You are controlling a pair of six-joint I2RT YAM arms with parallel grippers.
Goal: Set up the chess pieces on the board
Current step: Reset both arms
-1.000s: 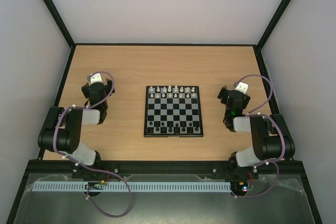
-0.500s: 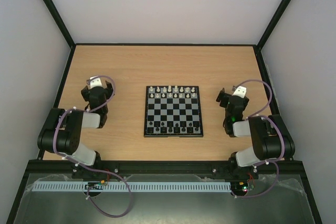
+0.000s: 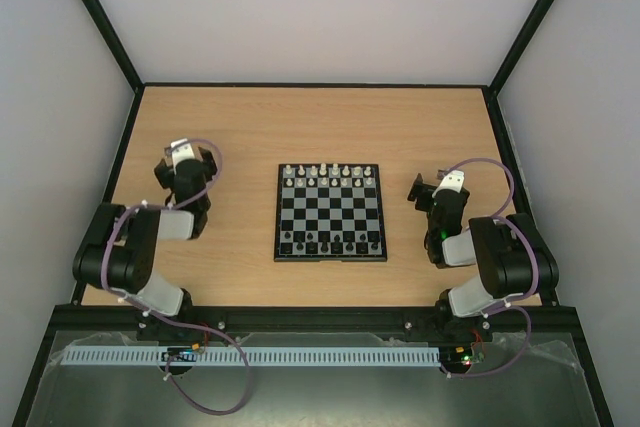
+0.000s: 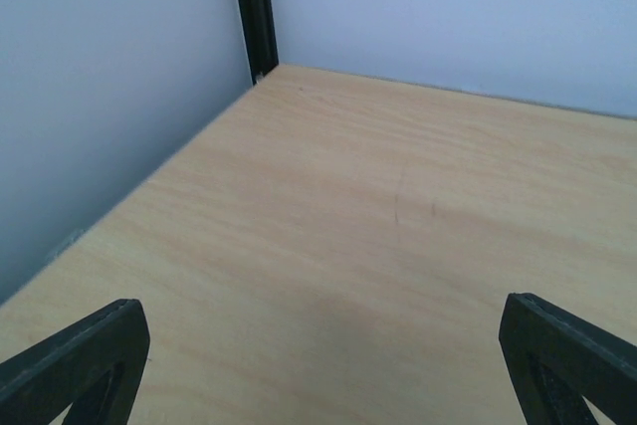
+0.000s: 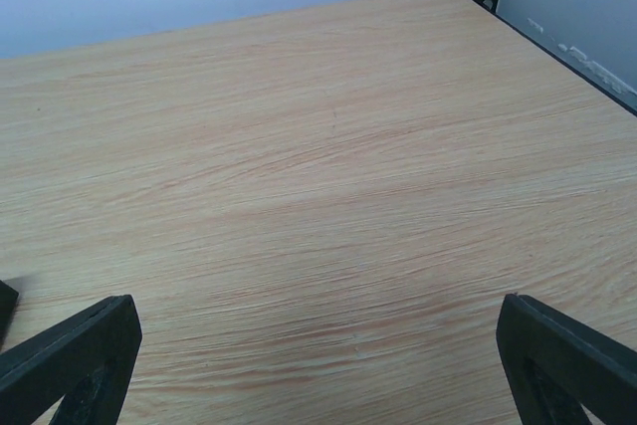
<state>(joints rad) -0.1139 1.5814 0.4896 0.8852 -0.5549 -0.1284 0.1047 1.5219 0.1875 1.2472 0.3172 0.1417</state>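
Top external view showed the board centred on the table, between the two arms and well apart from each. The chess pieces stood on it, light ones along its far edge and dark ones along its near edge. The left gripper and right gripper had jaws wide apart, holding nothing.

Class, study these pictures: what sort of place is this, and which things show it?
Probably a robot lab test cell: a wooden table boxed in by plain white panels, a left arm and right arm bolted at its near edge, and a small chessboard on it.
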